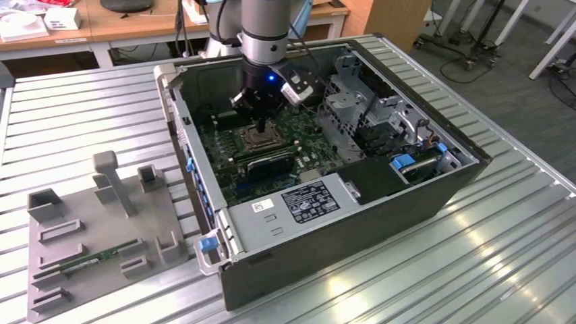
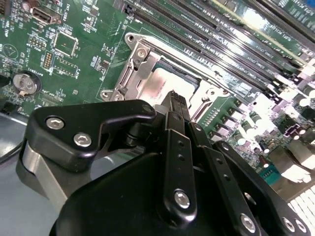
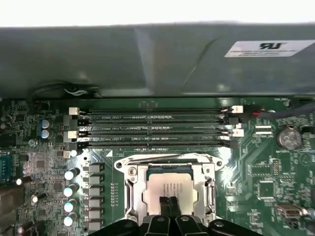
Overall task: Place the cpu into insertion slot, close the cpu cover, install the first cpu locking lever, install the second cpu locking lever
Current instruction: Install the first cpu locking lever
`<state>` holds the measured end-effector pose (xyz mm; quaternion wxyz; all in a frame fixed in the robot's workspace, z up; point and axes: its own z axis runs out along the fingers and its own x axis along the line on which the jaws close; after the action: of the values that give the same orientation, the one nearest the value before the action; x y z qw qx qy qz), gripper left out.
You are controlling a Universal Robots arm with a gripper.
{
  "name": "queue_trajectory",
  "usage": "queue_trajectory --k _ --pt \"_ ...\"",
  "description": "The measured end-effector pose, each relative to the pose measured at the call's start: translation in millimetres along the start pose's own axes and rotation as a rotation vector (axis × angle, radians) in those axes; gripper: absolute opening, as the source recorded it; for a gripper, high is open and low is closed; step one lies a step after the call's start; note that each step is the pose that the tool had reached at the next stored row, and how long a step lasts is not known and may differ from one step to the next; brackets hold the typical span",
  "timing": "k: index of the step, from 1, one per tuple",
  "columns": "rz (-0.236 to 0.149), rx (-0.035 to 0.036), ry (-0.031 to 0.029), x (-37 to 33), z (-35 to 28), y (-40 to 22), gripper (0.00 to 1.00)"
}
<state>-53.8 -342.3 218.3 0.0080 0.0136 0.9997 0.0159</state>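
The arm comes down from the upper middle of the exterior view, its grey wrist section nearly vertical, and reaches into an open computer case (image 1: 360, 196) that lies on a ribbed metal table (image 1: 81, 115). The claw (image 1: 262, 125) points straight down at the green circuit board (image 1: 297, 125), its tip just above the insertion slot (image 1: 255, 138) near the centre of the frame.

In both wrist views the two black fingers (image 3: 168, 206) are pressed together, flat against each other with no gap and nothing between them. Their joined tip sits over the near edge of the cpu (image 3: 170, 189); whether it actually touches the metal I cannot tell. In the second wrist view the claw (image 2: 176, 101) rises from the lower part of the frame, its linkage arms folded inward, the tip meeting the silvery-tan top of the cpu (image 2: 165, 83) at about the frame's centre.

The cpu lies flat and square in the insertion slot (image 3: 170, 169), in the lower middle of the first wrist view. The cpu cover (image 3: 133, 184) appears to lie down around it as a silvery frame, the chip's top showing through the cut-out centre. Long memory slots (image 3: 155, 130) run across the frame just above the socket.

At the lower left of the exterior view, a grey fixture tray (image 1: 90, 250) rests on the table, close beside the case.
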Motion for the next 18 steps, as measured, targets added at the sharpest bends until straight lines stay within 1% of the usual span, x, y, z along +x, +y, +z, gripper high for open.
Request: queue_trajectory --k 1,4,10,11,15,18 --pt "0.0 -0.0005 0.0 0.0 -1.0 -0.2 0.11" --pt "0.0 -0.0024 0.0 0.0 -1.0 -0.4 0.11" --pt "0.0 -0.0024 0.0001 -2.8 -1.1 -0.4 0.11" --pt "0.0 -0.0022 0.0001 -2.8 -1.8 -0.3 0.11" --pt "0.0 -0.0039 0.0002 -3.0 -8.7 -0.1 0.11" --pt "0.0 -0.0043 0.0 -3.0 -9.0 0.0 0.11"
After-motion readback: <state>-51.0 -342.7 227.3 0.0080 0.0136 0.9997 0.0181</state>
